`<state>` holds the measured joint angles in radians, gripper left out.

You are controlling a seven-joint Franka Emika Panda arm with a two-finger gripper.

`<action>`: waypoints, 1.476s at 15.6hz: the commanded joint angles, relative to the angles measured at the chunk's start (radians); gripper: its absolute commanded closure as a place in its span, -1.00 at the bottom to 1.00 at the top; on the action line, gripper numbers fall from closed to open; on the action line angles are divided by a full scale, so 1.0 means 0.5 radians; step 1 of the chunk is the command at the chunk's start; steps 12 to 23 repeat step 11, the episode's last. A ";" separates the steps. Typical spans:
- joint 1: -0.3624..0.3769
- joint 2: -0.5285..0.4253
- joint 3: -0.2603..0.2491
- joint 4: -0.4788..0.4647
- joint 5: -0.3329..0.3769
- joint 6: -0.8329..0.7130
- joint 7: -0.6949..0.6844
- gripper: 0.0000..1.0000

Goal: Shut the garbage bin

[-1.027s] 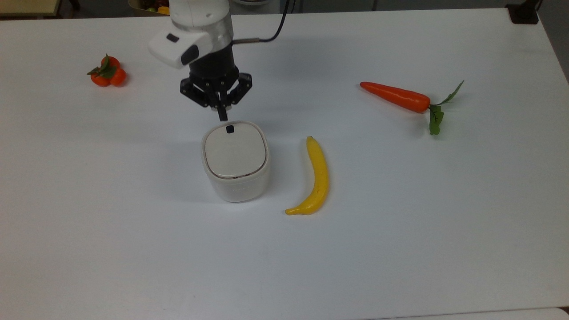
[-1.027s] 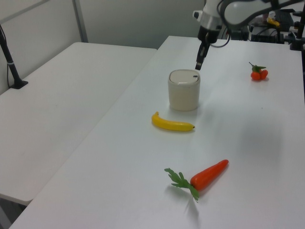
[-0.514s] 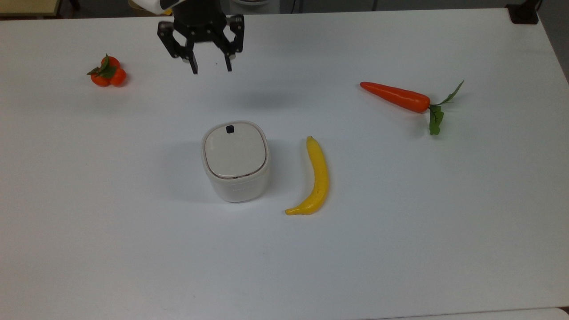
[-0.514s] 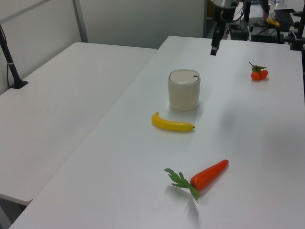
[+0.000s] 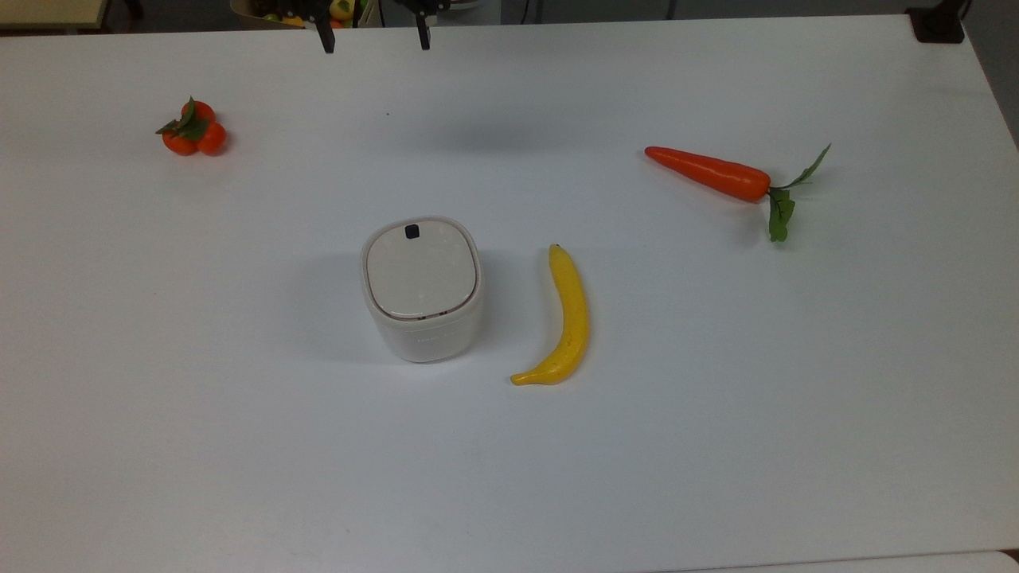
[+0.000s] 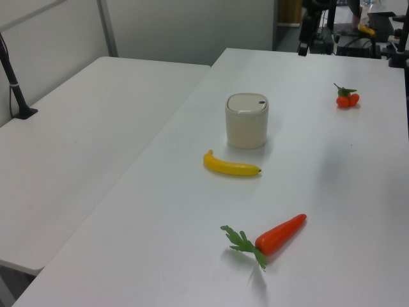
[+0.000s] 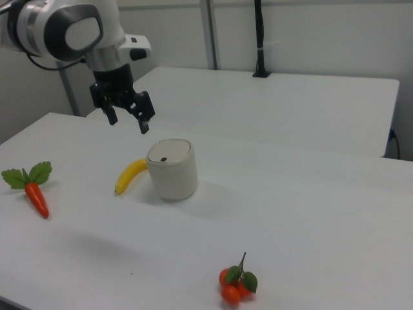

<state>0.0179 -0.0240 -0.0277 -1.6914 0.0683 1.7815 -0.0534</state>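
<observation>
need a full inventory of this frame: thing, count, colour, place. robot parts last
Cream-white plastic garbage bin: 1, cream-white body, beige lid down flat with a small black latch; table centre, at the top view's left of the banana.
Yellow banana: 1, yellow; lying flat beside the bin, not touching it.
Orange carrot with green leaves: 1, orange and green; the top view's right.
Orange tangerine cluster with green leaves: 1 cluster, orange and green; the top view's upper left.
White table: 1, white; under everything.
Second white table: 1, white; the left view's left.
Gripper: 1, black, open, empty; raised above the table, away from the bin.
</observation>
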 commanded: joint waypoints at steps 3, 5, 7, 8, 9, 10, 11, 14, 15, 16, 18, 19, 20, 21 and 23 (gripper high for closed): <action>0.038 -0.044 0.003 0.017 0.008 -0.063 0.220 -1.00; 0.038 -0.038 0.003 0.017 0.005 -0.050 0.211 -1.00; 0.038 -0.035 0.003 0.020 0.005 -0.041 0.211 -1.00; 0.038 -0.035 0.003 0.017 0.005 -0.041 0.211 -1.00; 0.038 -0.035 0.003 0.017 0.005 -0.041 0.211 -1.00; 0.038 -0.032 0.003 0.020 0.005 -0.038 0.211 -1.00; 0.038 -0.032 0.003 0.020 0.005 -0.038 0.211 -1.00; 0.038 -0.032 0.003 0.020 0.005 -0.038 0.211 -1.00; 0.038 -0.032 0.003 0.020 0.005 -0.038 0.211 -1.00; 0.038 -0.032 0.003 0.020 0.005 -0.038 0.211 -1.00; 0.038 -0.032 0.003 0.020 0.005 -0.038 0.211 -1.00; 0.038 -0.032 0.003 0.020 0.005 -0.038 0.211 -1.00; 0.038 -0.032 0.003 0.020 0.005 -0.038 0.211 -1.00; 0.038 -0.032 0.003 0.020 0.005 -0.038 0.211 -1.00; 0.038 -0.032 0.003 0.020 0.005 -0.038 0.211 -1.00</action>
